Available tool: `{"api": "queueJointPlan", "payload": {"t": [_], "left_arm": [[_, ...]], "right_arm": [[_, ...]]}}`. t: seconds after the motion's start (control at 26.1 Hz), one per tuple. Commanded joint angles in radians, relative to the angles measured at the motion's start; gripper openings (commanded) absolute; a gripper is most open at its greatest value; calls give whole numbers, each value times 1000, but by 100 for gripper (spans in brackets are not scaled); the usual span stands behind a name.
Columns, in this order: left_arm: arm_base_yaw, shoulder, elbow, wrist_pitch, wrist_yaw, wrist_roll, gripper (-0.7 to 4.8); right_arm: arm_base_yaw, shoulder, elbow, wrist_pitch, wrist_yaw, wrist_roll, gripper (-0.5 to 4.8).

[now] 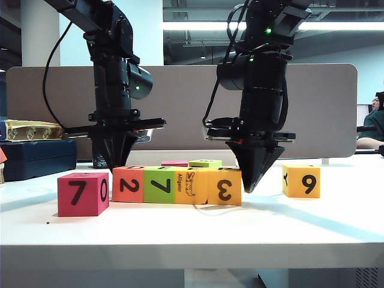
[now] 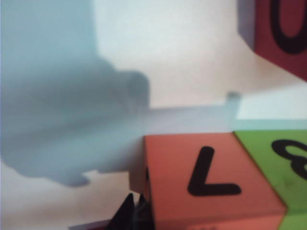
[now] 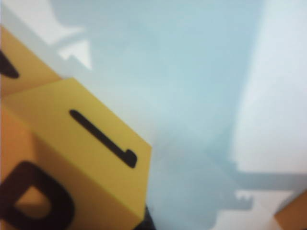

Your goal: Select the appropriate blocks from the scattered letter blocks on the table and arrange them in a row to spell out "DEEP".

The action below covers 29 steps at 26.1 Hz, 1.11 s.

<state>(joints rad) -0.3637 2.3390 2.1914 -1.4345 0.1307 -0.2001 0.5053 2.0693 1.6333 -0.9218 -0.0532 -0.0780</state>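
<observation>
Four blocks sit touching in a row (image 1: 177, 185) mid-table (image 1: 192, 231). Left gripper (image 1: 117, 157), fingers together, hangs behind the orange end; right gripper (image 1: 257, 174), fingers looking pinched together, presses beside the yellow end (image 1: 224, 186). One careless nudge could skew the line.

The left gripper (image 1: 111, 161) is dipping behind the orange "2" block (image 1: 128, 184), its tips going out of sight in the exterior view, while the left wrist view is showing only two dark points (image 2: 134, 211) at the picture's edge. The right gripper (image 1: 253, 180) is barely showing in the blurred right wrist view, a dark sliver (image 3: 145, 221) under the yellow-orange block (image 3: 72, 158). The red cube (image 2: 283, 33) is running off the left wrist frame. Two far blocks (image 1: 191, 162) are peeking over the row, faces unreadable.
</observation>
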Motion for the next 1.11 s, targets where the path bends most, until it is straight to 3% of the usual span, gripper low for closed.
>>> {"api": "queueJointPlan", "payload": {"t": [0.04,0.65,1.11], "left_arm": [[-27,-6,2,-2,56,-5,-4],[-97,-7,2,-2,62,-19,-4],[-99,-7,2,-2,64,-12,-4]], "right_arm": [[9,-5,11,57,-23,-3,-1],[-4,-5,32,80,39,-54,-1],[-4,-5,61,37,31,-53,-1]]}}
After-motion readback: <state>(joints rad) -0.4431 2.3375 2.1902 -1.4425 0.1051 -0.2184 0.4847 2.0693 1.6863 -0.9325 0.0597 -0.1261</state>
